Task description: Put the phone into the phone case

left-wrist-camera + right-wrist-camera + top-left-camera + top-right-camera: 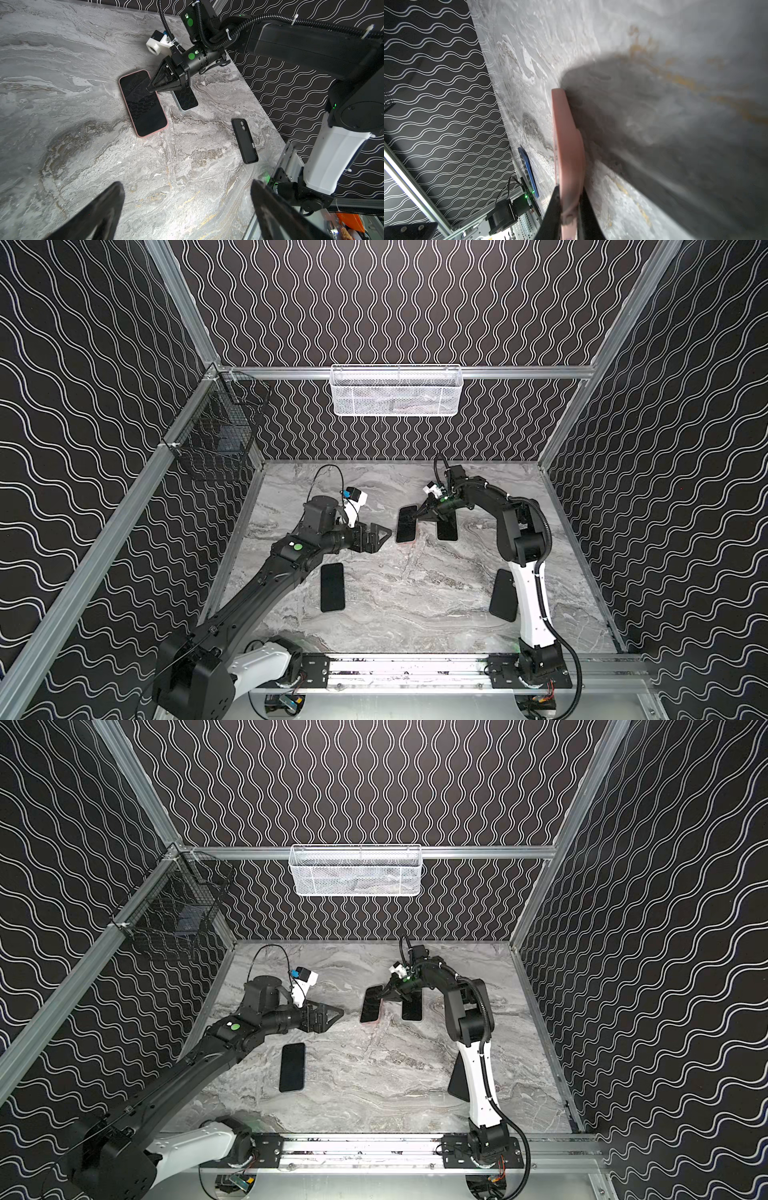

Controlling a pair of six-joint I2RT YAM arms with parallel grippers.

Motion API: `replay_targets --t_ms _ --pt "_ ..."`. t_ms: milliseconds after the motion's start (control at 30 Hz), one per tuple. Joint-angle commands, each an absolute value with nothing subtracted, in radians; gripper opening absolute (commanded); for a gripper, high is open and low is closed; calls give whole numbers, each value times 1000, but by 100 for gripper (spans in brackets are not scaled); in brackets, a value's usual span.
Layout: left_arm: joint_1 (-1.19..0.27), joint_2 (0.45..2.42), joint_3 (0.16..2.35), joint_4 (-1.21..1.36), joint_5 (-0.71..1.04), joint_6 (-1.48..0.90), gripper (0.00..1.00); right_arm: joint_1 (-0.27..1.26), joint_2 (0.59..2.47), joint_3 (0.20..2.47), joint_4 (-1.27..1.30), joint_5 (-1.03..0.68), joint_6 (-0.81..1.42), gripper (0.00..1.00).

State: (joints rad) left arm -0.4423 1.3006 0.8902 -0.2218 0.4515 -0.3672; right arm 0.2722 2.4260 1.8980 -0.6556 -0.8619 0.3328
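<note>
A pink phone case (pixel 153 134) with a dark-screened phone (pixel 143 108) lying in it rests on the marble table at mid-back, and shows in both top views (pixel 406 524) (pixel 370 1004). My right gripper (pixel 569 189) is shut on the pink phone case's edge (pixel 564 128), reaching in from the right (pixel 419 517). My left gripper (pixel 384 534) (pixel 187 185) hovers open to the left of the cased phone, with nothing between its fingers.
A second phone with a pale rim (pixel 447 531) (pixel 187 99) lies just right of the pink one. A blue-edged phone (pixel 332 587) (pixel 527 166) lies near the left arm. A black case (pixel 245 141) (pixel 503 601) lies by the right arm. A white basket (pixel 397 389) and a black wire basket (pixel 220 435) hang on the walls.
</note>
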Motion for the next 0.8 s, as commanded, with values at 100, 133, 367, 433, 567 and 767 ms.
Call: replay_targets --t_ms 100,133,367,433,567,767 --pt "-439 1299 891 -194 451 -372 98 268 2458 1921 -633 -747 350 19" --pt "-440 1299 891 -195 450 -370 98 267 2462 1928 -641 -740 348 23" --pt "-439 1292 892 -201 446 -374 98 266 2460 1942 -656 -715 337 29" --pt "-440 1290 891 -202 444 -374 98 266 2443 1935 -652 -709 331 31" --pt "-440 1259 888 -216 411 -372 98 265 2347 1890 -626 -695 324 38" --pt "-440 1112 853 -227 199 -387 99 269 1964 1604 -447 -585 324 50"
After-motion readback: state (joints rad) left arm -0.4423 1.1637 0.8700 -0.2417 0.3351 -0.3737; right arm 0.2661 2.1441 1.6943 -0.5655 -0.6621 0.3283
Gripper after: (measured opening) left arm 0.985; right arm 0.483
